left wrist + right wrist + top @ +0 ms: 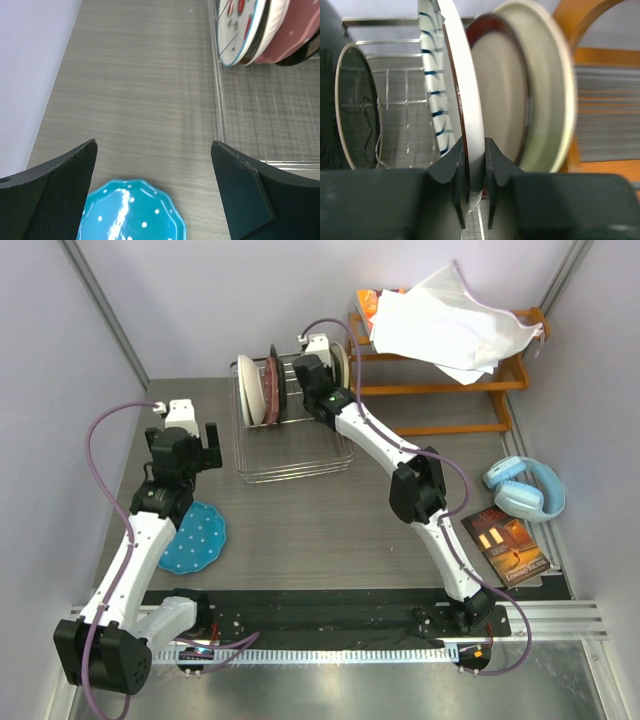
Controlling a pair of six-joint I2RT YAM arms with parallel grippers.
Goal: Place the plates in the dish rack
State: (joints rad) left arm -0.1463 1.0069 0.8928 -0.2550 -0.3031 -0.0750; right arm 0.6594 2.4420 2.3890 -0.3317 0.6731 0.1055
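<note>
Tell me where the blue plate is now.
In the top view the blue plate lies flat at left, beside the left arm, nearer than the dish rack.

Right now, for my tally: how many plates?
9: blue plate flat on the table; eight upright in the dish rack, one of them in the right gripper. More may be hidden.
</note>
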